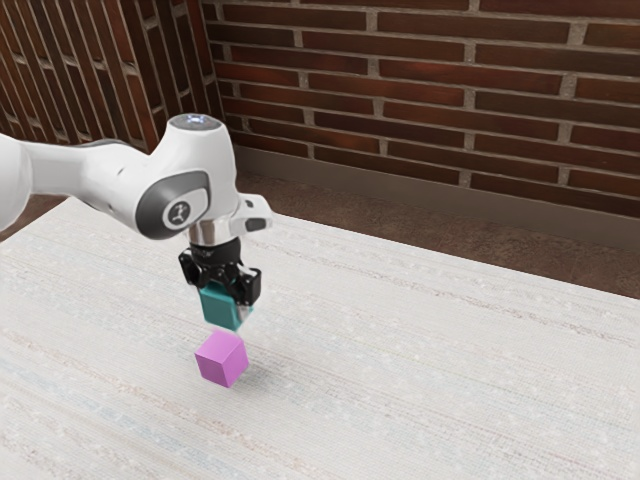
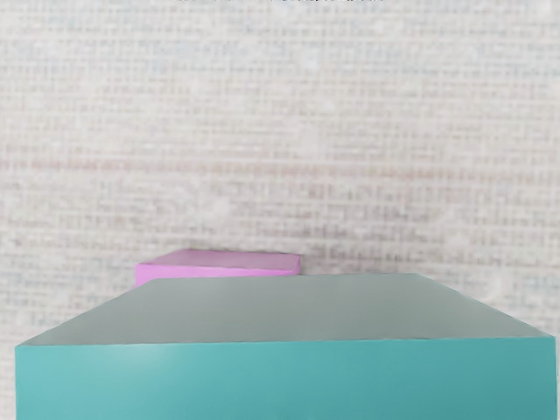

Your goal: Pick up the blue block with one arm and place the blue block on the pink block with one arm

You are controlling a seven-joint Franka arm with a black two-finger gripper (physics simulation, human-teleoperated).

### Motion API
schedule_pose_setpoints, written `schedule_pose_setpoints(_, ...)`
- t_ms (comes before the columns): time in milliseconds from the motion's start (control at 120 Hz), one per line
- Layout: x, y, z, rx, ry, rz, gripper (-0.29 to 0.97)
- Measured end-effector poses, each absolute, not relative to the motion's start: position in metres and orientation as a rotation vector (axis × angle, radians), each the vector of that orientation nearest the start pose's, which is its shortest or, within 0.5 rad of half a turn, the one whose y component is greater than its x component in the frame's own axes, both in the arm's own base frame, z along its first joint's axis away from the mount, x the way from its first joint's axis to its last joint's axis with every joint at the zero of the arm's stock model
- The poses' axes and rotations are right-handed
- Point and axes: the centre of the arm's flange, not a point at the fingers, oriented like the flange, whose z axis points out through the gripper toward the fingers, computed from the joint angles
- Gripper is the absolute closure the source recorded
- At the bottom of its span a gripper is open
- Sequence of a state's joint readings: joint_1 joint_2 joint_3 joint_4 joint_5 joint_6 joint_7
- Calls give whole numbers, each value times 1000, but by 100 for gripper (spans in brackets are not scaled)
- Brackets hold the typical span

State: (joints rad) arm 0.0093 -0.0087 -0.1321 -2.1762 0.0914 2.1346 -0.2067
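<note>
My tool (image 1: pixel 230 308) is clenched on the blue block (image 1: pixel 213 304), which hangs in the air above the bench (image 1: pixel 450 350). The pink block (image 1: pixel 221 358) sits just beneath the tool, with a gap between the two. I judge the blue one rigid, light and smooth-faced. Opposite flat sides are the right hold, and a loose pinch could let it slip.

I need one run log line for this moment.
fingers: shut on blue block | blue block: lifted, just above pink block | pink block: on table
</note>
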Motion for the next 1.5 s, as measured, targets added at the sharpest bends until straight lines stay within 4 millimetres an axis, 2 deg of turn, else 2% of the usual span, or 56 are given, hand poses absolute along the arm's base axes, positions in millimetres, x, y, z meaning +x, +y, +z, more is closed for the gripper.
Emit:
schedule_pose_setpoints(158, 526, -54, 392, -3060, 4, 33, 33)
schedule_pose_setpoints(383, 526, -42, 363, -3060, 53, 113, 34)
schedule_pose_setpoints(617, 527, -18, 352, -3064, 40, 133, 34)
schedule_pose_setpoints(750, 529, -26, 349, -3083, 62, 117, 34)
schedule_pose_setpoints(833, 529, -32, 337, -3090, 83, 139, 34)
schedule_pose_setpoints(1008, 525, -27, 324, -3095, 84, 157, 34)
schedule_pose_setpoints(1500, 525, -26, 325, -3097, 54, 135, 34)
